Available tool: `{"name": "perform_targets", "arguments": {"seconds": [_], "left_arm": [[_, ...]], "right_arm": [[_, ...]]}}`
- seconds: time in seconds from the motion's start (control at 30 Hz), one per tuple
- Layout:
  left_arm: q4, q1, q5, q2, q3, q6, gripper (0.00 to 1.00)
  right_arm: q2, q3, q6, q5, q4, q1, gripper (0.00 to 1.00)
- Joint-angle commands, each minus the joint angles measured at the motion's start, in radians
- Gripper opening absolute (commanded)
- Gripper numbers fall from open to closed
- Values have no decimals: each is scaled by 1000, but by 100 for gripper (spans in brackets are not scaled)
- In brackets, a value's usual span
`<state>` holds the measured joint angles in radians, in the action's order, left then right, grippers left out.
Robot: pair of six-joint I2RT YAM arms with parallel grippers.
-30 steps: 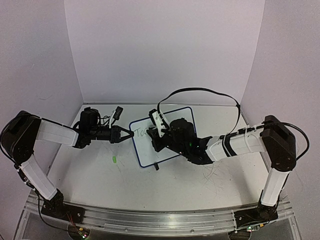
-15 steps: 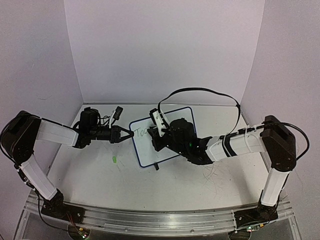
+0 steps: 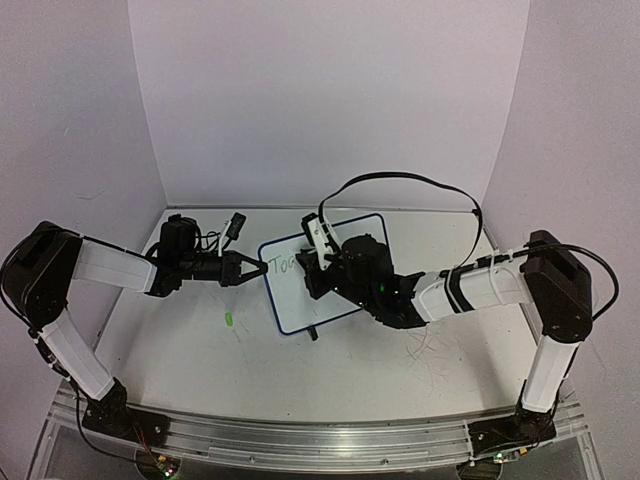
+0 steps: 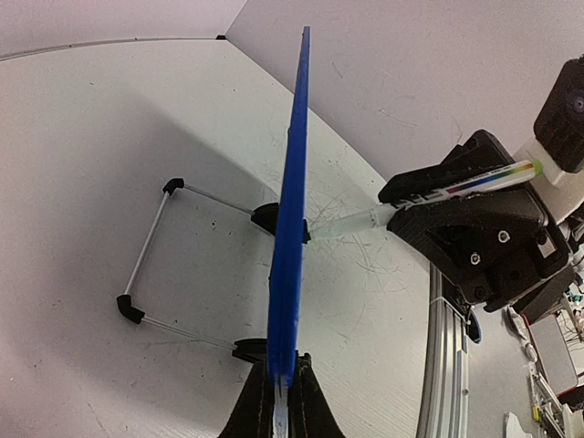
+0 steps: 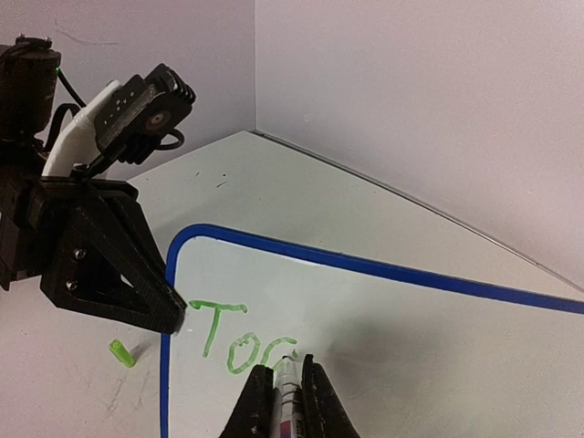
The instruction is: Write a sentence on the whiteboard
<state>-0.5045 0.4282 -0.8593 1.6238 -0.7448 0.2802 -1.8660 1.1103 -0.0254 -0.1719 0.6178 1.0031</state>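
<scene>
Pinching on both sides: pen on the board, board held by its edge.

Looking from the fingers outward, the right gripper has its two fingers pressed tight on a marker, whose tip touches the whiteboard just past the green writing. What shows of the sentence is "To" and a part-made third letter, near the board's upper left corner. The left gripper has its fingers closed on the board's left edge, with the blue frame caught between them. The board stands tilted on its black feet, with a wire stand behind it, about mid-table between the two arms. A small green piece lies on the table near the board's left side, touching nothing.
</scene>
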Motion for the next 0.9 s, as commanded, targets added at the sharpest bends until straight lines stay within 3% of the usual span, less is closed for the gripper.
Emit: {"name": "perform_targets", "arguments": {"seconds": [0.0,0.87], "left_arm": [[-5,-4,-11,-38,-19,-27,0],[-5,-5,-11,-41,-17,-29,0]], "right_arm": [[8,33,4,-55,24,-27,0],[-1,53,-1,-36,24,-36,0]]}}
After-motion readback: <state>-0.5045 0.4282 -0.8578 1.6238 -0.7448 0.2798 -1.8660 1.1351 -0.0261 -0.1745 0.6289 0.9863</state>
